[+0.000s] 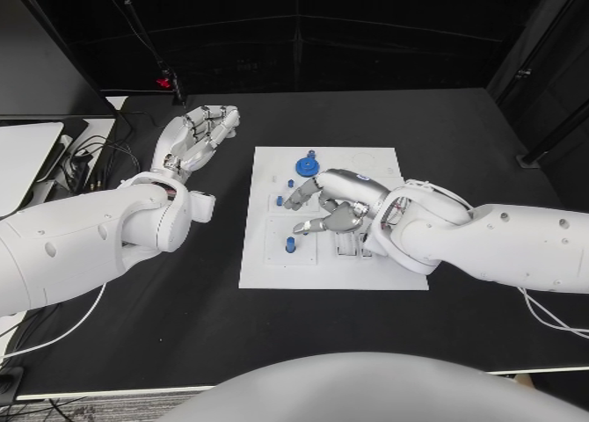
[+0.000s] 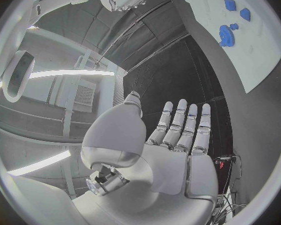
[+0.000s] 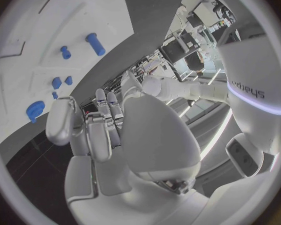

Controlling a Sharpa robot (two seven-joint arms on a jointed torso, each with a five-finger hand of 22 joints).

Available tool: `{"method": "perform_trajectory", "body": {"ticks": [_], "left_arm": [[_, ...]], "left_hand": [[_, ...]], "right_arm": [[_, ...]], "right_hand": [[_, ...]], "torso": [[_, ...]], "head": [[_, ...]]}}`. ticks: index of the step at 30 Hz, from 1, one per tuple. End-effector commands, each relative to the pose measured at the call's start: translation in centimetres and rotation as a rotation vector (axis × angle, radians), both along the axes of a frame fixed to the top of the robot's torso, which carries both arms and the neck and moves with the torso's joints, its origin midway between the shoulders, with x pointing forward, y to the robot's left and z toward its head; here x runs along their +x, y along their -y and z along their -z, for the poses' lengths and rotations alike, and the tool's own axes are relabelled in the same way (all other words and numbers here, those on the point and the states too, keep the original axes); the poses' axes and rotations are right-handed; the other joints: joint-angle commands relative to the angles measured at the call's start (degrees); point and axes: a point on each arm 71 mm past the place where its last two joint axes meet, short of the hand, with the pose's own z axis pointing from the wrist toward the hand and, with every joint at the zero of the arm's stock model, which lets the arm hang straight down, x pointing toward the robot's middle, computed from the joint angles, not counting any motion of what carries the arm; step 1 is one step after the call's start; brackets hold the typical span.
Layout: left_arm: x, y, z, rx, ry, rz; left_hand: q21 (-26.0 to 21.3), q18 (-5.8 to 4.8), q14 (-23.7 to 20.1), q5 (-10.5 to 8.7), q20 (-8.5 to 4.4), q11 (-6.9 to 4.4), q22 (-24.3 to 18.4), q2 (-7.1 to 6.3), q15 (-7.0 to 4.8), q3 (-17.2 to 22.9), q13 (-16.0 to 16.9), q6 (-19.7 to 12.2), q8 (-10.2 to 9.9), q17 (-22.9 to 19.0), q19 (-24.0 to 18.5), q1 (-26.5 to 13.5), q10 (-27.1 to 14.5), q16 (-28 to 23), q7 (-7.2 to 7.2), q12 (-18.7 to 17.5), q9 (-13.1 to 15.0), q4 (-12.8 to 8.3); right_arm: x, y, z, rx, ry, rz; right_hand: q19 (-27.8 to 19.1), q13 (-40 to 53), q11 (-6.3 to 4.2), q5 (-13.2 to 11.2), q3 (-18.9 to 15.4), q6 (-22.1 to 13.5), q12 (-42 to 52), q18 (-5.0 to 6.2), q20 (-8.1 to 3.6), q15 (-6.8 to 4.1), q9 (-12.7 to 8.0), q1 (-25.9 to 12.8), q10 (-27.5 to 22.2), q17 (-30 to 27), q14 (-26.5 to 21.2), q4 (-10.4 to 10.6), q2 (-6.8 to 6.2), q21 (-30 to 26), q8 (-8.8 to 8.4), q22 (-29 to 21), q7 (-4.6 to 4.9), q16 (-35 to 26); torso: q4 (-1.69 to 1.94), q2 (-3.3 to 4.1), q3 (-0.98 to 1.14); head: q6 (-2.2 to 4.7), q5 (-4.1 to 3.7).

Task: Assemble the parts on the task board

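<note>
— Hovering my right hand over the task board; fingers loosely curled, nothing in them as far as I can tell.
— Parts?
— Blue gear at the far edge, just beyond my fingertips; small blue pegs below them.
— Left hand?
— Flat, fingers straight together, empty, off the board. Right's nearer.

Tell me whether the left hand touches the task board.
Apart. The head view shows bare black table between the left hand and the task board.
</note>
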Motion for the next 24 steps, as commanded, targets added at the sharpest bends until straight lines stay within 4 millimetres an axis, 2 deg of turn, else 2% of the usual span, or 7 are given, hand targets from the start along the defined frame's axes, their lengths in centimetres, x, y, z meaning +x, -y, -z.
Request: {"method": "perform_trajectory", "body": {"ticks": [1,6,8,11,16,21,24], "left_arm": [[-0.2,0.1,-0.6,-0.027,0.075,0.026],[-0.1,0.0,-0.6,-0.035,0.068,0.017],[-0.1,0.0,-0.6,-0.038,0.066,0.015],[0.0,0.0,-0.6,-0.040,0.065,0.014],[0.1,0.2,-0.6,-0.041,0.064,0.015],[0.1,0.4,-0.5,-0.041,0.063,0.017],[0.1,0.4,-0.5,-0.041,0.063,0.016]], "left_hand": [[0.3,-0.62,-0.2,0.30,-0.05,0.00,0.0,0.38,0.00,-0.4,-0.1,-0.4,0.3,0.0,-0.1,-0.1,-0.5,0.3,7.53,0.2,-0.1,0.1],[0.3,-0.61,-0.2,0.31,-0.05,0.00,0.1,0.40,0.02,-0.4,-0.1,-0.4,0.3,-0.1,0.0,-0.1,-0.5,0.3,7.53,0.2,-0.1,0.1],[0.3,-0.61,-0.2,0.31,-0.05,0.00,0.1,0.40,0.02,-0.4,-0.1,-0.4,0.3,-0.1,0.0,-0.1,-0.5,0.3,7.53,0.2,-0.1,0.1],[0.3,-0.60,-0.2,0.32,-0.05,0.00,0.1,0.40,0.03,-0.4,-0.1,-0.4,0.3,-0.1,0.0,0.0,-0.5,0.4,7.53,0.2,-0.1,0.1],[0.3,-0.60,-0.2,0.32,-0.05,0.01,0.1,0.40,0.04,-0.4,-0.1,-0.4,0.3,-0.1,0.1,0.0,-0.5,0.4,7.53,0.2,-0.1,0.1],[0.3,-0.59,-0.2,0.33,-0.05,0.01,0.0,0.40,0.05,-0.4,-0.1,-0.4,0.3,-0.1,0.0,0.0,-0.6,0.4,7.54,0.2,-0.1,0.1],[0.3,-0.59,-0.2,0.33,-0.05,0.01,0.0,0.40,0.05,-0.4,-0.1,-0.4,0.3,-0.1,0.0,0.0,-0.6,0.4,7.54,0.2,-0.1,0.1]], "right_arm": [[0.5,2.3,-1.6,0.232,-0.122,0.101],[0.2,5.3,-2.2,0.246,-0.195,0.146],[0.0,6.6,-2.2,0.235,-0.226,0.167],[-0.1,8.3,-2.0,0.208,-0.270,0.211],[-0.2,10.5,-1.5,0.128,-0.312,0.286],[-0.4,12.3,-1.2,0.040,-0.302,0.385],[-0.8,13.1,-1.0,-0.013,-0.275,0.432]], "right_hand": [[-2.6,0.1,0.33,2.3,-1.4,-0.5,1.6,1.69,0.17,0.48,0.0,-2.6,0.0,1.0,2.3,0.2,0.19,-4.1,0.69,-2.6,0.22,-2.3],[-8.0,1.3,-0.38,4.5,-2.8,-2.2,5.4,3.43,-0.13,-0.06,0.0,-4.7,2.5,-8.0,-1.6,0.1,0.77,-12.2,1.48,-8.2,-0.40,-6.8],[-17.8,3.4,-1.22,5.3,-3.6,-4.0,9.6,5.96,-0.69,-0.76,-0.1,-5.2,5.7,-24.2,-10.8,0.0,1.05,-26.0,1.85,-17.5,-1.37,-16.5],[-22.0,9.4,-3.23,5.2,-5.0,-8.2,18.8,5.89,-1.54,-1.73,-0.2,-4.5,7.8,-37.2,-20.3,-0.7,0.99,-31.5,2.19,-20.5,-2.01,-26.0],[-22.9,42.7,-4.67,6.4,-9.2,-14.1,56.3,5.81,-2.21,-2.01,1.3,-6.3,1.7,-39.1,-25.6,0.3,4.01,-36.6,8.91,-23.0,-3.41,-25.7],[-18.9,76.0,-3.50,9.8,-14.9,-16.4,78.9,5.22,-2.22,-1.70,4.2,-15.4,24.1,-7.0,-7.3,0.7,6.70,-31.0,19.46,-17.7,-2.77,-4.3],[-6.6,85.8,-2.08,11.4,-16.3,-13.4,82.0,1.58,-1.24,-0.73,6.2,-17.4,34.3,11.2,3.9,0.1,7.35,-10.2,25.68,-3.7,-1.88,2.5]], "torso": [[0.02,-0.01,-0.07],[0.12,0.01,-0.13],[0.06,0.06,-0.12],[0.01,0.05,-0.11],[-0.05,0.02,-0.18],[0.03,0.13,-0.13],[-0.10,0.08,-0.09]], "head": [[0.00,-0.61],[0.00,-2.00],[0.00,-2.67],[0.00,-3.78],[0.00,-5.42],[0.00,-7.71],[0.00,-8.13]]}}
